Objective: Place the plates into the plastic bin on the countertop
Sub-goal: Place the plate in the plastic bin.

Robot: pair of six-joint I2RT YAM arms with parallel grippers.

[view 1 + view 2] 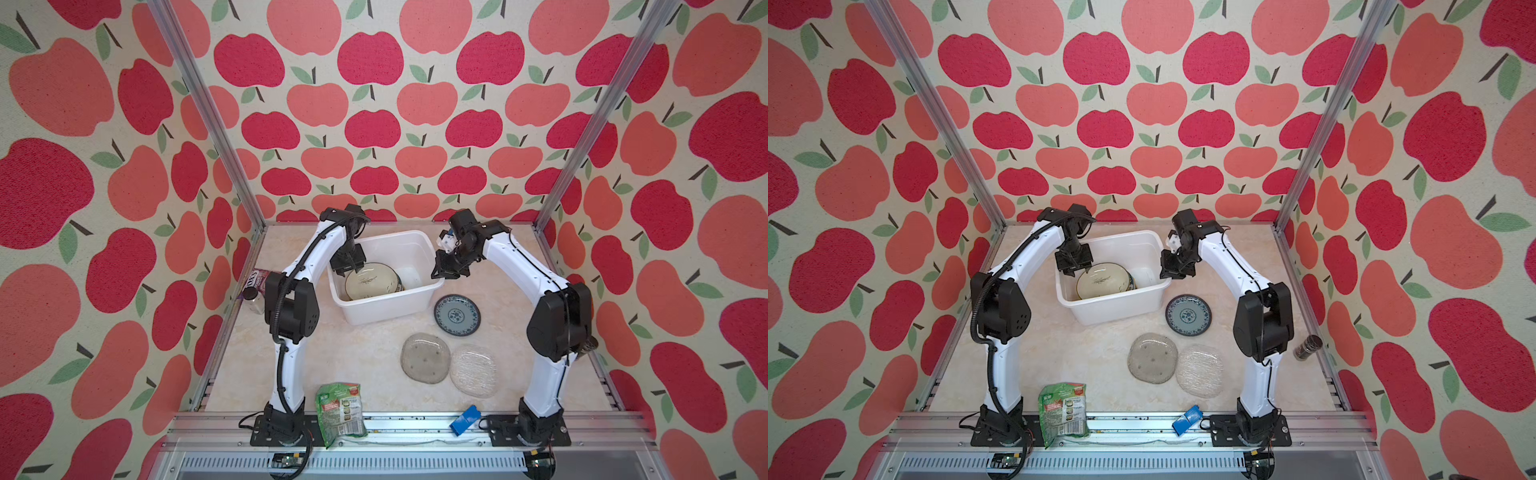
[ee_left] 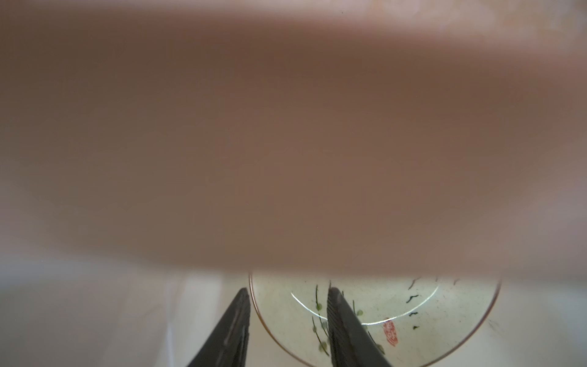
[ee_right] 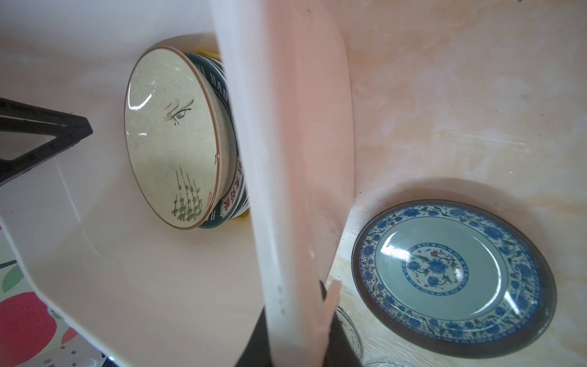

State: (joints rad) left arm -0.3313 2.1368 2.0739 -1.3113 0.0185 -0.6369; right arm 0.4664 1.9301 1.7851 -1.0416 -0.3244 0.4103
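Left tool (image 2: 287, 290) jaws parted above cream plate (image 1: 371, 282) rim; plate atop stack inside plastic bin (image 1: 390, 312), near rear edge of surface (image 1: 353, 353). Right tool (image 1: 445, 272) clamped on bin's right wall; blue plate (image 1: 457, 314) just outside on bare surface

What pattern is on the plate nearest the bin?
The plate has blue flowers, dark rim; clearest in right wrist view.

cream plate (image 2: 397, 302): far half, beyond the left jaws, is lost behind a blurred brown band (image 2: 286, 143); I cannot tell what the band is.
lettered plates (image 3: 232, 198): under the cream plate, only the rims show.
plastic bin (image 3: 286, 190): its wall between the right jaws is blurred.
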